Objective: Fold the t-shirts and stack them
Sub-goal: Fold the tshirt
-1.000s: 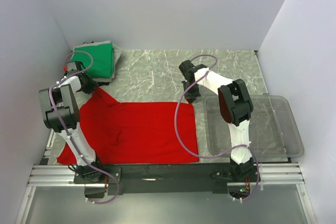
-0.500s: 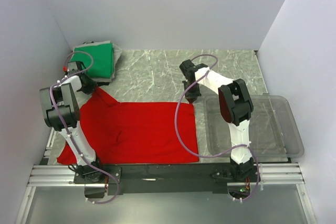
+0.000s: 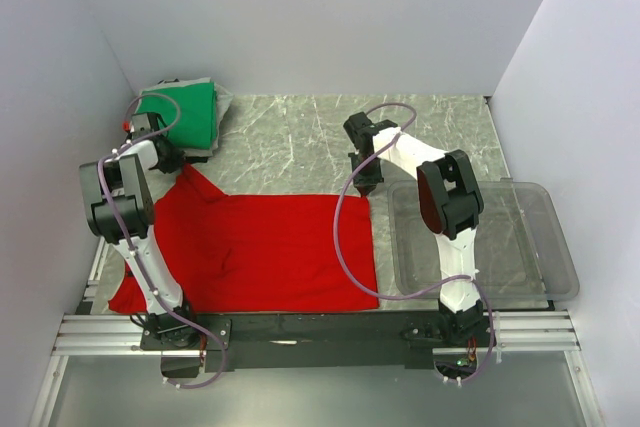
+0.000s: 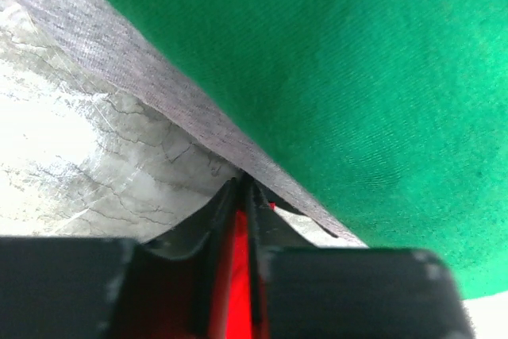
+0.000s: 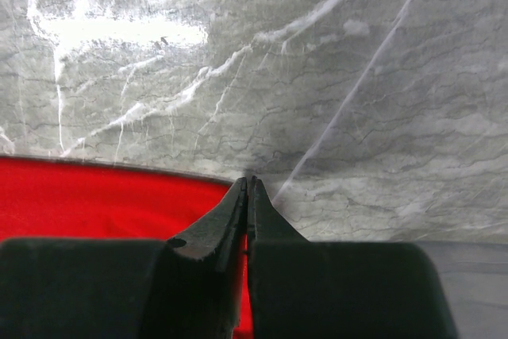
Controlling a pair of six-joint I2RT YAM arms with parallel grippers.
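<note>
The red shirt (image 3: 270, 247) is pinched at its far corners by the closed left gripper (image 4: 242, 186) and right gripper (image 5: 248, 184), likely for folding toward the table's (image 3: 300, 137) near edge.

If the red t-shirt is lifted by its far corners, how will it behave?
Probably floppy: the red t-shirt lies flat with soft creases, so it should sag between the left tool and right tool. Likely light: thin cloth fits between nearly shut jaws. Its near edge may drag.
</note>
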